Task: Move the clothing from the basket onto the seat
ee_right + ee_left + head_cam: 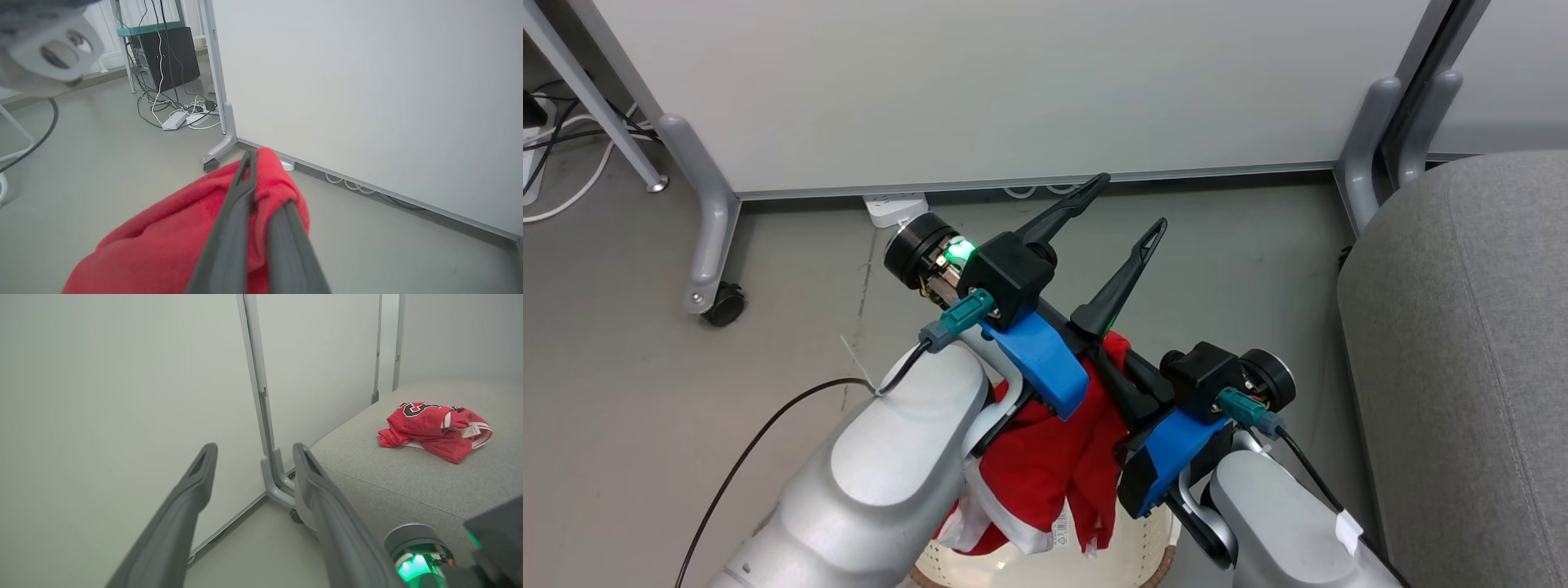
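Observation:
One piece of red clothing (1045, 465) hangs over the cream basket (1131, 555) at the bottom of the head view. My right gripper (1112, 371) is shut on its upper fold; in the right wrist view the fabric (171, 245) drapes over the closed fingers of that gripper (265, 179). My left gripper (1129, 204) crosses just above it, open and holding nothing; its spread fingers (204, 465) point at a white panel. A second piece of red clothing (433, 426) lies crumpled on the grey seat (392, 477). That seat (1462, 367) stands to the right of the basket.
A white partition panel (1013, 82) on grey wheeled feet (712, 237) stands close ahead. A power strip (894, 208) lies at its base. Cables and a dark computer case (169, 57) sit past the panel's end. Grey floor (686, 392) lies between the basket and the panel.

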`<state>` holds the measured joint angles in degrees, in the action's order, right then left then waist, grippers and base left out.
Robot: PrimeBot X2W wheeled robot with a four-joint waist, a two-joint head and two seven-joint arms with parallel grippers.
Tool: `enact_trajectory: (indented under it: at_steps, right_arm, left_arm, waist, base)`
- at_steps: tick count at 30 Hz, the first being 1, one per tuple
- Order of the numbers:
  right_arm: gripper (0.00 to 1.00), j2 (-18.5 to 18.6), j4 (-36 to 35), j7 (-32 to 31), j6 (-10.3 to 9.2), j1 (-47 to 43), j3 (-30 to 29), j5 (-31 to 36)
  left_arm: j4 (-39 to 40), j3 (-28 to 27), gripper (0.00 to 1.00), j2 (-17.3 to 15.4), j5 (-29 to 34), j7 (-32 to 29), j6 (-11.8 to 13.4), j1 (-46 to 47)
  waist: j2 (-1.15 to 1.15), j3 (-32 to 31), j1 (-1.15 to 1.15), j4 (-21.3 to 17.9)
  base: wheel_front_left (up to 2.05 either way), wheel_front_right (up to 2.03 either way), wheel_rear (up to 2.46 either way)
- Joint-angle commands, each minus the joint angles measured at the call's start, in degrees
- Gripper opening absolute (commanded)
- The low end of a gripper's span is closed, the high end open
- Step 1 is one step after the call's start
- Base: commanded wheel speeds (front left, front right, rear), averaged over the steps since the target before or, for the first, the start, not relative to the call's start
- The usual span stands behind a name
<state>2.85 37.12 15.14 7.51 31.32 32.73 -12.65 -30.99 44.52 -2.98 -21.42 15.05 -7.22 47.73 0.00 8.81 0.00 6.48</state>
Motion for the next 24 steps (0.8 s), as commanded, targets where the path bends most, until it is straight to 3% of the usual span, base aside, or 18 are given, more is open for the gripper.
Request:
enact_trajectory:
  at_steps: [1, 9, 24]
  right_arm:
    - [0.0, 0.1, -0.1, 0.0, -0.04, -0.1, -0.3, 0.1]
    - [0.0, 0.1, -0.7, 0.0, -0.04, 0.4, -1.9, 1.2]
    - [0.0, 0.3, -3.7, 0.0, -0.04, 0.7, -11.7, 5.5]
  left_arm:
    - [0.0, -0.4, 1.0, 0.0, 0.4, 0.2, -0.1, -0.5]
    - [-0.2, -1.0, 1.0, -0.2, 0.9, 0.2, -0.1, -0.3]
    - [-0.5, -0.1, 1.0, -0.8, 1.7, 0.2, -0.2, 0.6]
  waist:
    - [0.0, 0.2, 0.0, -0.2]
    - [0.0, 1.3, 0.0, -2.3]
    - [0.0, 4.4, 0.0, -10.4]
  base:
    - [0.0, 0.0, 0.0]
    - [0.0, 0.0, 0.0]
    - [0.0, 0.0, 0.0]
